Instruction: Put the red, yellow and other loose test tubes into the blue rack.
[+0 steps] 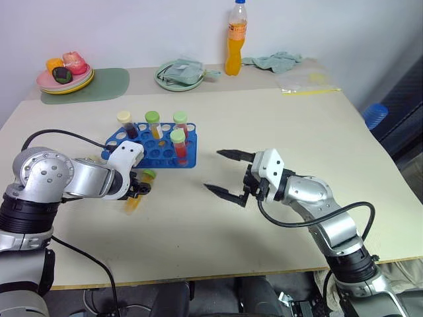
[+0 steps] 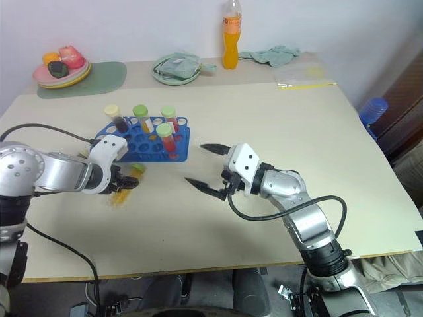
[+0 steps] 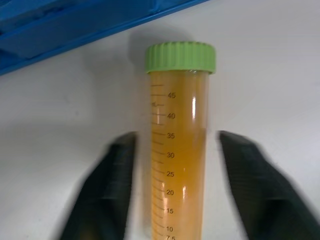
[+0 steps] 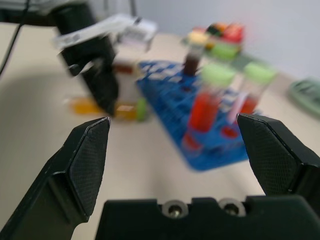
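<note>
The blue rack [image 1: 155,148] stands left of the table's middle with several capped tubes upright in it, two of them red [image 1: 178,146]. A loose tube of yellow-orange liquid with a green cap [image 3: 177,150] lies on the table just in front of the rack [image 1: 140,190]. My left gripper [image 3: 177,137] points down over it, one black finger [image 3: 112,185] on each side, narrow gaps showing, so it is open around the tube. My right gripper [image 1: 213,170] hovers wide open right of the rack, holding nothing, pointing toward the rack [image 4: 200,125].
At the back stand a stack of plates with toy food [image 1: 65,76] on a green mat [image 1: 106,86], a green dish [image 1: 182,72], an orange drink bottle [image 1: 236,39], a crumpled cloth [image 1: 274,61] and a plastic bag [image 1: 307,82]. Cables trail from both arms.
</note>
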Tool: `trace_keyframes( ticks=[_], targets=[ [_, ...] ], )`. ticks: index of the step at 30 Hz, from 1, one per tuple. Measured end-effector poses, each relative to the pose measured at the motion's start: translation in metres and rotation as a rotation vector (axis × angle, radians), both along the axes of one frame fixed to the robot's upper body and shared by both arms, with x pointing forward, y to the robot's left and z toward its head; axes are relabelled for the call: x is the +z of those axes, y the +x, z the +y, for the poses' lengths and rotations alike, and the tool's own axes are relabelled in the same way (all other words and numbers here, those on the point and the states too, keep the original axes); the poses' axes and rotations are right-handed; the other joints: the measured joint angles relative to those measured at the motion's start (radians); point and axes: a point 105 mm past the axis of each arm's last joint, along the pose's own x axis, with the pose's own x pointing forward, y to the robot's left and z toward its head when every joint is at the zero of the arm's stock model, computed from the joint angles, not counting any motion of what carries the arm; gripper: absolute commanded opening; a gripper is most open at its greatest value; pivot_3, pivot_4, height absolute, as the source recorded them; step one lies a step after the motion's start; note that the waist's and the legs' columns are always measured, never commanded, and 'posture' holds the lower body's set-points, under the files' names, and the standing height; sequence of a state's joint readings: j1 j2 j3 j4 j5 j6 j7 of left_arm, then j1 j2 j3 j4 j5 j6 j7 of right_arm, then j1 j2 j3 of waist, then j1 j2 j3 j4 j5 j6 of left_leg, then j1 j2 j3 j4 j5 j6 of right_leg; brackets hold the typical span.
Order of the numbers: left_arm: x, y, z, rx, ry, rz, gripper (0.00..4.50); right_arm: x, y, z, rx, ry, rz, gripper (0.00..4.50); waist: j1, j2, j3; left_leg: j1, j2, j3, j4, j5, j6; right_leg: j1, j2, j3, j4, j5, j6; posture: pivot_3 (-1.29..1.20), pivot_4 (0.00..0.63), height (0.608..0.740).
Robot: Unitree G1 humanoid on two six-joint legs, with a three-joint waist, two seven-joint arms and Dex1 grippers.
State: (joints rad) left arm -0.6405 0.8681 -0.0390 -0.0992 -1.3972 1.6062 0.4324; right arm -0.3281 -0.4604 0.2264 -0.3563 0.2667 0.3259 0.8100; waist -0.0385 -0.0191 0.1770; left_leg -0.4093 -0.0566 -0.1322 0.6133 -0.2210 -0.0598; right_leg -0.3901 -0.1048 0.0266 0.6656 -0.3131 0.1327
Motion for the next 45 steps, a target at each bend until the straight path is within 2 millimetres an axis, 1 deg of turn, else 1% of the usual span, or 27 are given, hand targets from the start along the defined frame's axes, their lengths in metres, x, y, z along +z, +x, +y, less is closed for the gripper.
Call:
trace_keyframes(
  ticks=[1, 2, 8, 10, 12, 14, 15, 16, 17, 18, 20, 22, 23, 25, 26, 28, 30, 32, 35, 37, 41, 45],
  targets=[
    [0.0, 0.0, 0.0, 0.003, 0.003, 0.0, 0.82, -0.001, -0.001, 0.0, 0.009, -0.006, 0.013, 4.5, 0.0, 0.0, 0.0, 0.0, 0.0, 0.0, 0.0, 0.0, 0.0, 0.0, 0.0, 0.0, 0.0, 0.0, 0.0, 0.0, 0.15, 0.74],
    [0.0, 0.0, 0.0, 0.007, 0.005, 0.0, 0.67, -0.002, -0.003, -0.001, 0.024, -0.016, 0.026, 4.5, 0.0, 0.0, 0.0, 0.0, 0.0, 0.0, 0.0, 0.0, 0.0, 0.0, 0.0, 0.0, 0.0, 0.0, 0.0, 0.0, 0.15, 0.74],
    [0.0, -0.001, 0.003, 0.022, 0.012, 0.003, 0.66, -0.002, -0.01, 0.0, 0.065, -0.032, 0.053, 4.5, -0.003, 0.0, 0.0, 0.0, 0.0, 0.0, 0.0, 0.0, 0.0, 0.0, 0.0, 0.0, 0.0, 0.0, 0.0, 0.0, 0.15, 0.74],
    [0.0, -0.003, 0.008, 0.034, 0.02, 0.002, 0.66, -0.002, -0.01, 0.0, 0.07, -0.032, 0.055, 4.5, -0.004, 0.0, 0.0, 0.0, 0.0, 0.001, 0.0, 0.0, 0.0, -0.001, 0.0, 0.0, 0.0, 0.0, 0.0, 0.0, 0.15, 0.74],
    [0.007, -0.007, 0.02, 0.049, 0.036, -0.018, 0.66, -0.004, -0.011, -0.001, 0.071, -0.037, 0.062, 4.5, -0.005, 0.0, 0.0, -0.001, 0.0, 0.001, 0.0, 0.0, 0.0, -0.002, 0.001, 0.001, 0.0, 0.0, 0.0, 0.0, 0.15, 0.74],
    [0.026, -0.009, 0.029, 0.053, 0.039, -0.092, 0.66, -0.005, -0.011, -0.004, 0.071, -0.049, 0.071, 4.5, -0.003, 0.0, 0.0, -0.001, 0.0, 0.001, 0.0, 0.0, 0.0, -0.002, 0.0, 0.001, 0.0, 0.0, 0.0, 0.0, 0.15, 0.74],
    [0.039, -0.008, 0.034, 0.056, 0.031, -0.188, 0.66, -0.005, -0.011, -0.004, 0.074, -0.049, 0.073, 4.5, -0.003, 0.0, 0.0, -0.001, 0.0, 0.002, 0.0, 0.0, 0.0, -0.002, 0.0, 0.001, 0.0, 0.0, 0.0, 0.0, 0.15, 0.74],
    [0.056, -0.005, 0.036, 0.044, 0.018, -0.321, 0.66, -0.005, -0.012, -0.005, 0.071, -0.049, 0.079, 4.5, -0.003, 0.0, 0.0, -0.001, 0.001, 0.003, -0.001, 0.0, -0.001, -0.002, 0.0, 0.001, -0.001, 0.0, -0.001, 0.0, 0.15, 0.74],
    [0.071, -0.002, 0.034, 0.019, 0.007, -0.43, 0.66, -0.006, -0.011, -0.007, 0.065, -0.053, 0.084, 4.5, -0.001, 0.0, 0.0, -0.001, 0.0, 0.004, -0.001, 0.002, -0.004, -0.002, -0.001, 0.001, -0.001, 0.0, -0.001, 0.0, 0.15, 0.74],
    [0.09, 0.002, 0.032, -0.02, -0.001, -0.593, 0.66, -0.006, -0.011, -0.007, 0.064, -0.052, 0.087, 4.5, 0.003, 0.0, 0.0, -0.001, 0.001, 0.007, -0.002, 0.003, -0.005, -0.001, -0.001, 0.001, -0.003, 0.0, -0.002, 0.0, 0.15, 0.74],
    [0.113, 0.006, 0.024, -0.074, -0.028, -0.801, 0.66, -0.007, -0.011, -0.007, 0.061, -0.05, 0.092, 4.5, 0.019, 0.001, 0.0, -0.001, 0.001, 0.008, -0.002, 0.0, -0.001, 0.0, -0.001, 0.001, -0.004, 0.001, -0.002, 0.0, 0.15, 0.74],
    [0.124, 0.012, 0.014, -0.074, -0.087, -0.955, 0.66, -0.01, -0.011, -0.007, 0.056, -0.043, 0.103, 4.5, 0.031, 0.001, 0.0, -0.001, 0.001, 0.008, -0.001, 0.0, 0.0, 0.002, -0.001, 0.001, -0.005, 0.001, -0.002, 0.0, 0.15, 0.74],
    [0.125, 0.016, 0.011, -0.043, -0.126, -1.015, 0.66, -0.011, -0.011, -0.006, 0.055, -0.038, 0.107, 4.5, 0.034, 0.001, 0.0, -0.001, 0.001, 0.008, 0.0, 0.0, 0.0, 0.002, -0.001, 0.0, -0.006, 0.002, -0.002, 0.0, 0.15, 0.74],
    [0.122, 0.026, -0.001, 0.052, -0.183, -1.144, 0.66, -0.012, -0.009, -0.005, 0.047, -0.023, 0.114, 4.5, 0.042, -0.001, 0.0, -0.002, 0.0, 0.008, 0.001, -0.001, 0.001, 0.002, -0.001, 0.001, -0.007, 0.003, -0.001, 0.0, 0.15, 0.74],
    [0.119, 0.028, -0.007, 0.08, -0.203, -1.176, 0.66, -0.012, -0.009, -0.004, 0.045, -0.016, 0.117, 4.5, 0.044, -0.002, 0.0, -0.002, 0.0, 0.008, 0.001, -0.001, 0.001, 0.002, -0.001, 0.001, -0.007, 0.003, -0.001, 0.0, 0.15, 0.74],
    [0.11, 0.032, -0.018, 0.122, -0.177, -1.247, 0.66, -0.012, -0.007, -0.004, 0.031, -0.01, 0.119, 4.5, 0.044, -0.002, -0.001, -0.003, 0.0, 0.008, 0.001, 0.0, 0.0, 0.0, -0.001, 0.001, -0.007, 0.003, -0.001, 0.0, 0.15, 0.74],
    [0.103, 0.035, -0.023, 0.142, -0.136, -1.299, 0.66, -0.012, -0.006, -0.004, 0.019, -0.007, 0.118, 4.5, 0.04, -0.002, -0.001, -0.003, 0.0, 0.009, 0.001, 0.0, 0.0, 0.0, -0.001, 0.001, -0.006, 0.003, -0.001, 0.0, 0.15, 0.74],
    [0.096, 0.038, -0.025, 0.184, -0.136, -1.341, 0.66, -0.012, -0.005, -0.005, 0.011, -0.004, 0.117, 4.5, 0.039, -0.002, -0.001, -0.003, 0.0, 0.009, 0.001, -0.001, 0.001, 0.0, 0.0, 0.001, -0.006, 0.003, -0.001, 0.0, 0.15, 0.74],
    [0.077, 0.04, -0.031, 0.208, -0.144, -1.354, 0.66, -0.014, -0.004, -0.005, -0.003, -0.001, 0.122, 4.5, 0.04, -0.002, -0.001, -0.003, 0.0, 0.009, 0.002, -0.001, 0.001, 0.0, 0.0, 0.001, -0.006, 0.003, -0.001, 0.0, 0.15, 0.74],
    [0.066, 0.039, -0.032, 0.204, -0.117, -1.35, 0.66, -0.014, -0.004, -0.006, -0.012, 0.0, 0.121, 4.5, 0.039, -0.002, -0.001, -0.003, 0.0, 0.008, 0.002, -0.001, 0.001, 0.0, 0.0, 0.001, -0.005, 0.003, -0.001, 0.0, 0.15, 0.74],
    [0.046, 0.037, -0.035, 0.187, -0.112, -1.305, 0.66, -0.014, -0.003, -0.007, -0.027, 0.002, 0.123, 4.5, 0.039, -0.002, -0.001, -0.003, 0.0, 0.008, 0.002, -0.001, 0.001, 0.0, 0.0, 0.001, -0.005, 0.003, -0.001, 0.0, 0.15, 0.74],
    [0.033, 0.039, -0.041, 0.173, -0.119, -1.284, 0.66, -0.015, -0.002, -0.008, -0.035, 0.003, 0.125, 4.5, 0.042, -0.002, -0.001, -0.003, 0.0, 0.008, 0.002, -0.001, 0.001, 0.001, 0.0, 0.0, -0.005, 0.003, -0.001, 0.0, 0.15, 0.74]
  ],
)
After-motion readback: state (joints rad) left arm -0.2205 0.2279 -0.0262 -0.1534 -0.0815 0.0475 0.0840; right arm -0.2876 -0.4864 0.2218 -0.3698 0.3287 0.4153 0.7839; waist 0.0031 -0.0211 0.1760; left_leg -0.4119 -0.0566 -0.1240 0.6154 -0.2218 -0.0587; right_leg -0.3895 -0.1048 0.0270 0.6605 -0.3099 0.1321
